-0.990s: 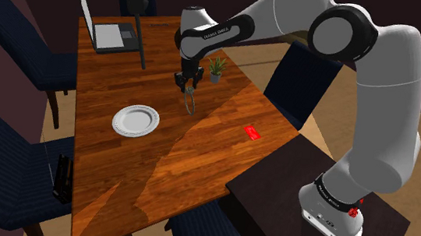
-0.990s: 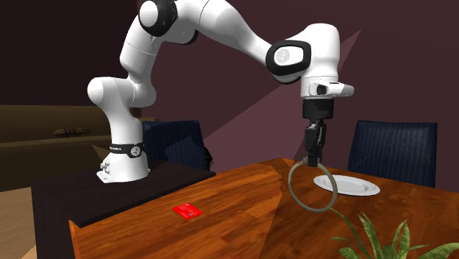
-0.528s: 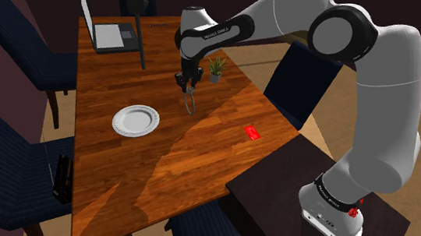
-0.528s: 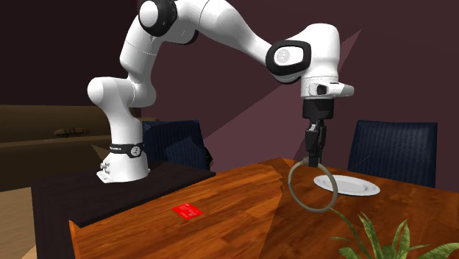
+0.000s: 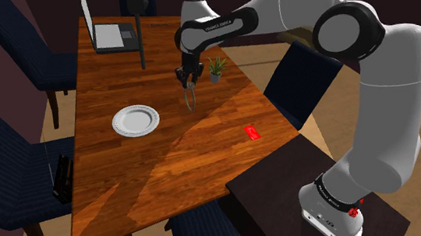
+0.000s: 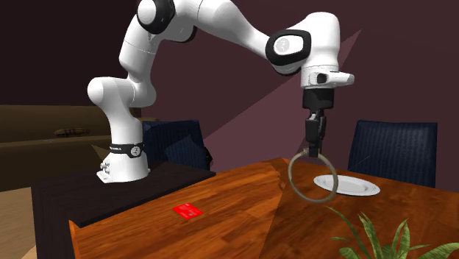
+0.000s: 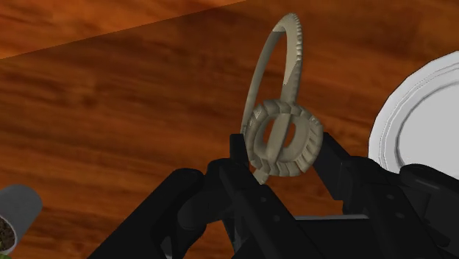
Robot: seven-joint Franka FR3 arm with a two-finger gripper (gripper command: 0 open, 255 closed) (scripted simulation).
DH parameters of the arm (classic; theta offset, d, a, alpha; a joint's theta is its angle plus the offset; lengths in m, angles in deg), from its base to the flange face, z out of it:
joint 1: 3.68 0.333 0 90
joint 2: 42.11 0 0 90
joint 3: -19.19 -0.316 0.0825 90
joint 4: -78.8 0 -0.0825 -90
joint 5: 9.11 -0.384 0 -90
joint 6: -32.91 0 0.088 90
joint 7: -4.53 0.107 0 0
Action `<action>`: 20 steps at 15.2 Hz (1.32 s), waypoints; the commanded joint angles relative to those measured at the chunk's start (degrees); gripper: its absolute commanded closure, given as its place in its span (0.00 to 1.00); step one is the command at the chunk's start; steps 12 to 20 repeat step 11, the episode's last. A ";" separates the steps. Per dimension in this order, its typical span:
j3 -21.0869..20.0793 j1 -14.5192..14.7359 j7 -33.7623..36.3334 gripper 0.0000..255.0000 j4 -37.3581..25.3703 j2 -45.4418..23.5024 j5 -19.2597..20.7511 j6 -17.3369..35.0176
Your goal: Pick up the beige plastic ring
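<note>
A beige ribbed ring (image 6: 312, 176) hangs upright in the air above the wooden table (image 6: 243, 221), clear of its surface. My black gripper (image 6: 314, 150) is shut on the ring's top edge. In the shoulder view the gripper (image 5: 188, 85) holds the ring (image 5: 192, 99) over the table's middle, between the white plate (image 5: 134, 120) and the small potted plant (image 5: 216, 67). In the wrist view the ring (image 7: 278, 110) is clasped between my two black fingers (image 7: 332, 160), with a smaller ribbed loop at the clasp.
A red card (image 5: 252, 133) lies near the table edge by the stand. An open laptop (image 5: 103, 26) sits at the far end. Dark blue chairs (image 5: 302, 78) surround the table. The plant's leaves (image 6: 375, 239) fill the second exterior view's lower right.
The gripper has risen with the ring in it; the ring's lower edge now hangs higher above the table.
</note>
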State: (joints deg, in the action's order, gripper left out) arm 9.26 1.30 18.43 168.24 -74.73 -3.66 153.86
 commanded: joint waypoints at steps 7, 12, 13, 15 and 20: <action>-0.30 -0.06 -0.22 1.00 -2.57 2.39 -0.49 -4.96; -0.37 -0.08 -0.28 1.00 -3.38 2.95 -0.60 -6.32; -0.37 -0.08 -0.28 1.00 -3.38 2.95 -0.60 -6.32; -0.37 -0.08 -0.28 1.00 -3.38 2.95 -0.60 -6.32; -0.37 -0.08 -0.28 1.00 -3.38 2.95 -0.60 -6.32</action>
